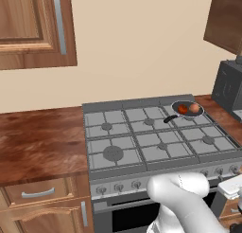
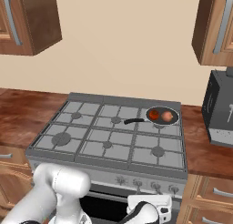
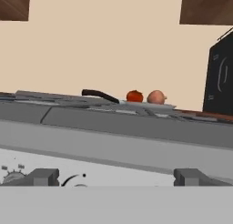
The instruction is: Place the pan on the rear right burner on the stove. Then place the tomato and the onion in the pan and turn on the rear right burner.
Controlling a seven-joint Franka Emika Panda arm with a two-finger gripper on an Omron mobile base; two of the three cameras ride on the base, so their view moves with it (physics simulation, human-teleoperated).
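I see the wide grey steel six-burner stove point(image 1: 156, 142) set into the reddish wood-grain table point(image 1: 38, 142), with a row of small knobs point(image 2: 154, 185) along its front and the dark oven door below. The small round black frying pan with the thin grey rim point(image 1: 187, 109) sits on the grate at the back right corner, over the rear right burner, which I can't see under it. Its short black handle point(image 2: 133, 121) points left toward the middle rear burner point(image 2: 116, 120). Inside the pan the small red-orange tomato point(image 2: 154, 114) lies on the left and the pale tan-pink onion point(image 2: 167, 116) on the right, just beside each other; can't tell if they touch

From the hand view I look across the stove's front edge from low down: the tomato and the onion poke up above the pan rim, handle off to the left, and a knob dial shows near the bottom left. My gripper point(image 3: 116, 177) hangs in front of the stove's control panel, its two dark fingertips point(image 3: 43, 176) spread wide apart with nothing between them, jaws fully open. In the right base view the white hand point(image 2: 150, 208) sits low, just below the right-hand knobs, not touching the pan

A dark grey boxy appliance point(image 2: 220, 109) stands on the table right of the stove. Brown wooden wall cabinets point(image 1: 33, 26) with grey bar handles hang above on both sides, beige wall behind
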